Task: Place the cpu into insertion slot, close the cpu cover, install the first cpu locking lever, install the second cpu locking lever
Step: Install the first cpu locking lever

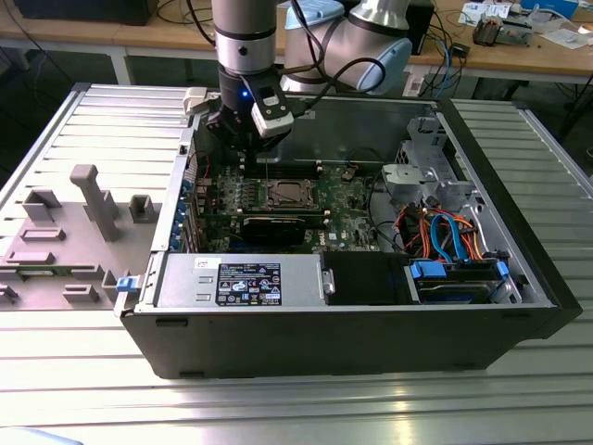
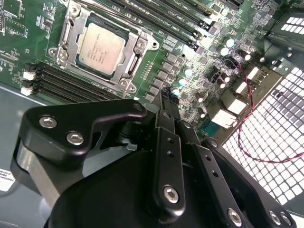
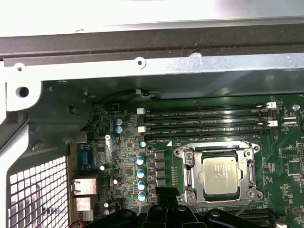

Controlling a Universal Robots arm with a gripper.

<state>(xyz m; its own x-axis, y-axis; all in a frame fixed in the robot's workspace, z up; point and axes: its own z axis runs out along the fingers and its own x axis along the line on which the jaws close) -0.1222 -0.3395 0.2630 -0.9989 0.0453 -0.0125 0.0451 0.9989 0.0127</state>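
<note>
The cpu (image 2: 101, 47) (image 3: 223, 175), a flat square chip with a silver-grey top, lies seated in the insertion slot (image 1: 271, 197) on the green motherboard. The cpu cover (image 2: 136, 58) (image 3: 190, 176), a silvery frame with a square window, lies flat around the chip. My gripper (image 2: 165, 97) (image 3: 166, 195) hangs above the board beside the socket, apart from it, its black fingers (image 2: 168, 142) drawn together with nothing between them. In the exterior view the gripper (image 1: 246, 158) hovers just to the left of and behind the socket. How the locking levers stand I cannot tell.
Long black memory slots (image 3: 209, 121) (image 2: 71, 85) run along two sides of the socket. A perforated rear case panel (image 2: 270, 128) stands close to the gripper. A power supply (image 1: 241, 278), a drive cage (image 1: 435, 181) and coloured cables (image 1: 445, 232) fill the case's front and right.
</note>
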